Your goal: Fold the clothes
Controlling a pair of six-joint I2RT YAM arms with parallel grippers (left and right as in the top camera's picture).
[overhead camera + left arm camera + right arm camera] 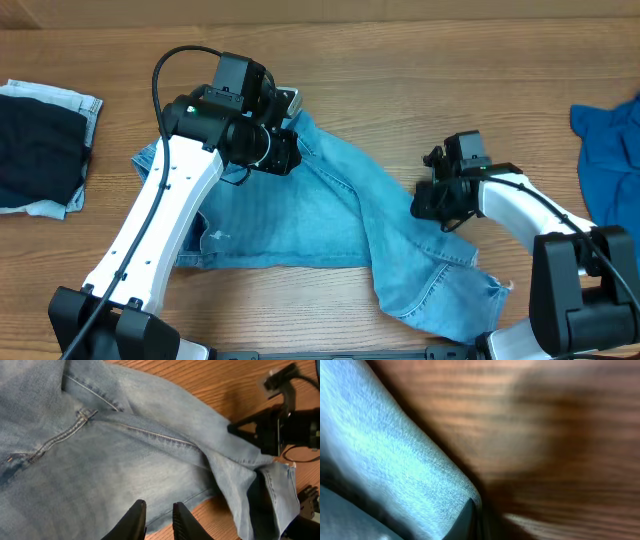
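Jeans point(300, 215) leg runs diag, waist by L gripper point(159, 510) to lower-right hem; R gripper point(420, 203) nearer, at leg's right edge. R closed tight, catch unclear; L barely parted, empty.

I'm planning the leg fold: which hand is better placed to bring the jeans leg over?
Probably right: the right hand is shut at the leg edge of the jeans; the left hand sits at their far upper end.

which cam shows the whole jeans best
Overhead: nearly all of the jeans fits in frame. Left wrist shows a wide stretch of them, but not all; right wrist just a blurred fold of denim.
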